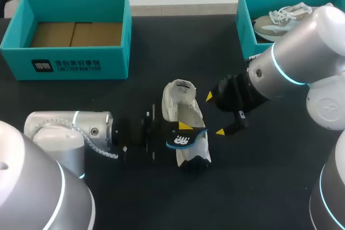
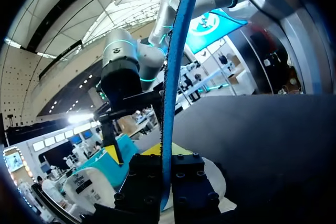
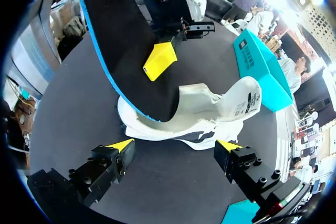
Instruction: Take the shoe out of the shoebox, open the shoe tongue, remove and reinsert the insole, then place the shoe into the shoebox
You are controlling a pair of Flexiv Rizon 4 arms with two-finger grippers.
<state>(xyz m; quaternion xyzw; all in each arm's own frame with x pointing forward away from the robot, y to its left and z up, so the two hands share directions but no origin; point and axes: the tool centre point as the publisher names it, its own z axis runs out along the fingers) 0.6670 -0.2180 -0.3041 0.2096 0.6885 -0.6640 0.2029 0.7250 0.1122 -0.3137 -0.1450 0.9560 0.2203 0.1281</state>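
Note:
A white shoe [image 1: 180,110] lies on the dark table, its opening up and its tongue [image 3: 242,100] folded back. My left gripper [image 1: 184,133] is shut on the black, blue-edged insole [image 1: 186,138] over the shoe's front part. In the left wrist view the insole [image 2: 171,87] stands edge-on between the fingers of the left gripper [image 2: 167,157]. In the right wrist view the insole [image 3: 118,45] slants up, its lower end inside the shoe [image 3: 197,119]. My right gripper [image 1: 215,114] is open beside the shoe's right side, with nothing in it. The right gripper [image 3: 174,145] faces the shoe.
A teal shoebox [image 1: 69,64] with a bare cardboard floor stands at the back left. A second teal box [image 1: 245,20] at the back right holds another shoe [image 1: 280,19]. The first shoebox [image 3: 260,64] shows beyond the shoe in the right wrist view.

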